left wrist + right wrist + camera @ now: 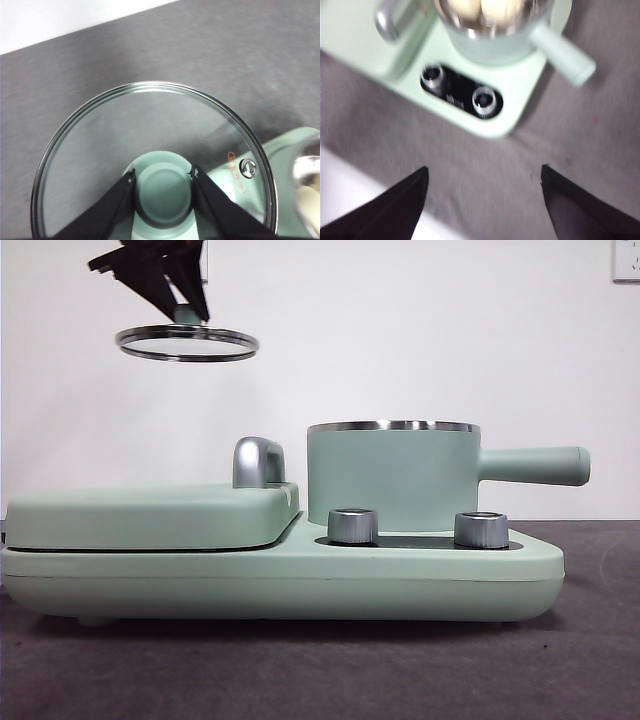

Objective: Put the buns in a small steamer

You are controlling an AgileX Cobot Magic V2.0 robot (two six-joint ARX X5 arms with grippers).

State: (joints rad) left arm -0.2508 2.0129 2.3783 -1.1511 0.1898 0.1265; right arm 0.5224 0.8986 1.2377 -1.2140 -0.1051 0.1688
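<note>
Mint-green enamel covers the small steamer [392, 478] in the front view, standing open-topped on the right half of the appliance base [280, 580], its straight handle [535, 466] pointing to 3 o'clock. Two steel knobs [352, 526] sit in front of it. At 9 o'clock from the pot lies the flat grill cover [150, 515] with its chrome handle [257, 461]. High at 10 o'clock, the left gripper [186, 308] holds the glass lid [186, 342] in the air, well apart from the pot.

From the left wrist, the fingers [112, 207] are closed narrowly on the lid's green knob [164, 187], one on each side, touching it. Through the glass lid [150, 125] the grey counter [225, 50] shows.

From the right wrist, the right gripper [484, 192] has its fingers [395, 210] spread wide, holding nothing, above the grey counter [485, 165]. The picture is blurred. Towards 12 o'clock in this frame the small steamer [495, 45] is seen from above, and the buns [485, 9] lie inside it as two pale rounded shapes side by side; their surfaces are too blurred to tell apart. The two knobs [483, 100] sit on a black panel near the pot.
</note>
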